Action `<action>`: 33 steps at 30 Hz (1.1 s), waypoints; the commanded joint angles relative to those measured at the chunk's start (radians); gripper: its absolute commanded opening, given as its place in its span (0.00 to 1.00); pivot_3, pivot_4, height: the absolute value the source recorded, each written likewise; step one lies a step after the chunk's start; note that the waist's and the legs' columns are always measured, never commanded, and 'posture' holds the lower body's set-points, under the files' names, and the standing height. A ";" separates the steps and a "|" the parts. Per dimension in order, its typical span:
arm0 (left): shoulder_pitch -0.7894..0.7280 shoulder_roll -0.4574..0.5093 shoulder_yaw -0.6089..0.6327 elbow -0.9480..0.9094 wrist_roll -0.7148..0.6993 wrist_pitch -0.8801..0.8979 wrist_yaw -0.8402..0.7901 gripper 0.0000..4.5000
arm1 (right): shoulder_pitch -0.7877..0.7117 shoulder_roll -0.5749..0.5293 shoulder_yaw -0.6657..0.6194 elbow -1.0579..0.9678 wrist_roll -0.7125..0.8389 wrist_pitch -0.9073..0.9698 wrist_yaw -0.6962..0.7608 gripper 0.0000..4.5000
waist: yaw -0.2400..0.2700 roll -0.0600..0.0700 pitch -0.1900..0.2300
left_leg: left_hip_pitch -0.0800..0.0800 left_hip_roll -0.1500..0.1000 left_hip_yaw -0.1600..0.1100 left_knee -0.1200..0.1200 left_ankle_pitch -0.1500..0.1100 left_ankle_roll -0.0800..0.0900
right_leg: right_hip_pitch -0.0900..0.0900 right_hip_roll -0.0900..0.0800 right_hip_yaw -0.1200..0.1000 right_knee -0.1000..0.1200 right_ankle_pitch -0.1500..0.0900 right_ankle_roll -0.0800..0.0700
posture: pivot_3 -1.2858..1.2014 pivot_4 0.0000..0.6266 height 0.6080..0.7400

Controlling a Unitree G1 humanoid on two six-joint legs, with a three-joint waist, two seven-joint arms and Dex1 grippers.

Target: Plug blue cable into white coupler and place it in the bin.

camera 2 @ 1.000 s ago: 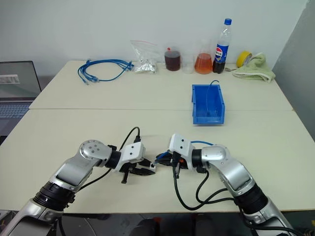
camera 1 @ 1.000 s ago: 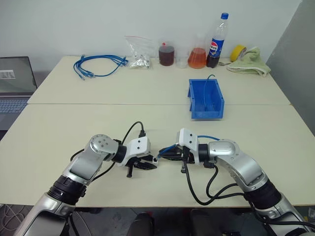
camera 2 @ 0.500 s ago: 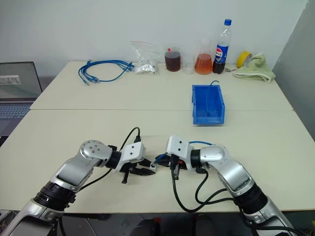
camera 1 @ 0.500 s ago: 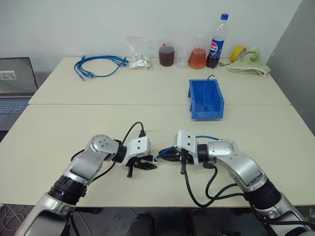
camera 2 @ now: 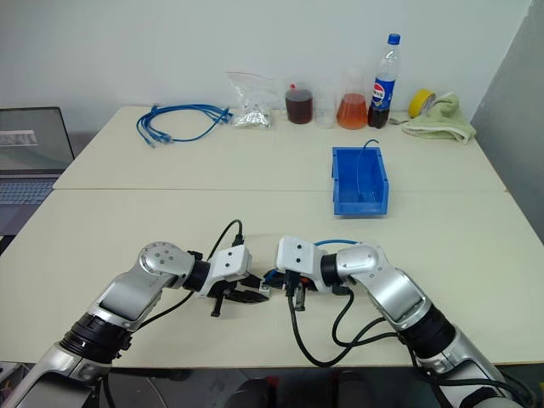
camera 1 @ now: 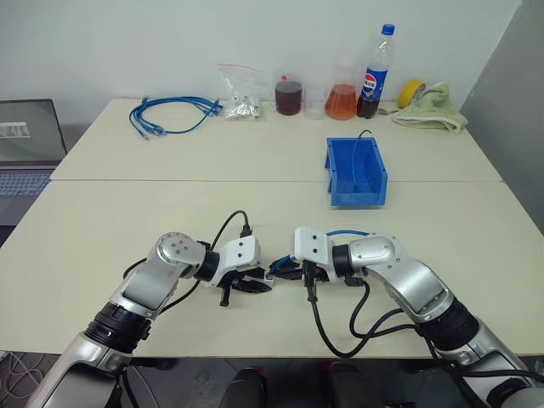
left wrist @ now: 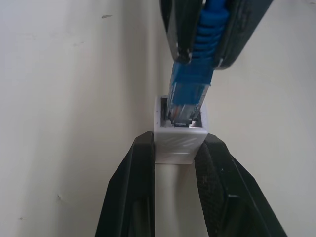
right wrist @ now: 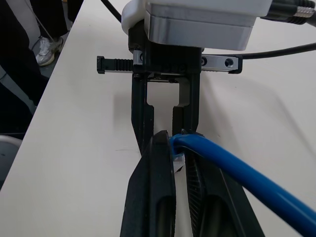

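- Left tool (left wrist: 174,163) pinches the white coupler (left wrist: 178,138) just above the table (camera 1: 170,212).
- Right tool (left wrist: 210,54) clamps the blue cable (left wrist: 195,81), plug in the coupler's socket.
- Bin (camera 1: 356,174) sits well apart.

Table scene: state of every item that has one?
Left pincer: shut on white coupler.
Right pincer: shut on blue cable, plug tip in the coupler's socket.
Bin: upright, a thin cable inside.
Cola bottle: upright, capped.
Laptop: open.
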 commanded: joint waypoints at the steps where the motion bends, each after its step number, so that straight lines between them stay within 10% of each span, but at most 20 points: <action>1: 0.012 -0.006 -0.038 0.033 0.042 0.014 0.019 0.18 | -0.025 0.018 0.039 0.022 -0.007 0.006 0.033 0.01 | 0.000 0.000 0.000 | 0.000 0.000 0.000 0.000 0.000 0.000 | 0.000 0.000 0.000 0.000 0.000 0.000 | 0.52 0.24 1.00; 33: 0.035 -0.003 -0.029 0.009 0.033 0.041 0.027 0.18 | 0.013 0.064 0.146 0.144 -0.103 0.012 0.080 0.00 | -0.005 0.006 -0.017 | 0.008 0.001 0.001 -0.002 0.000 0.000 | 0.004 0.002 0.002 0.000 0.000 0.000 | 0.52 0.24 1.00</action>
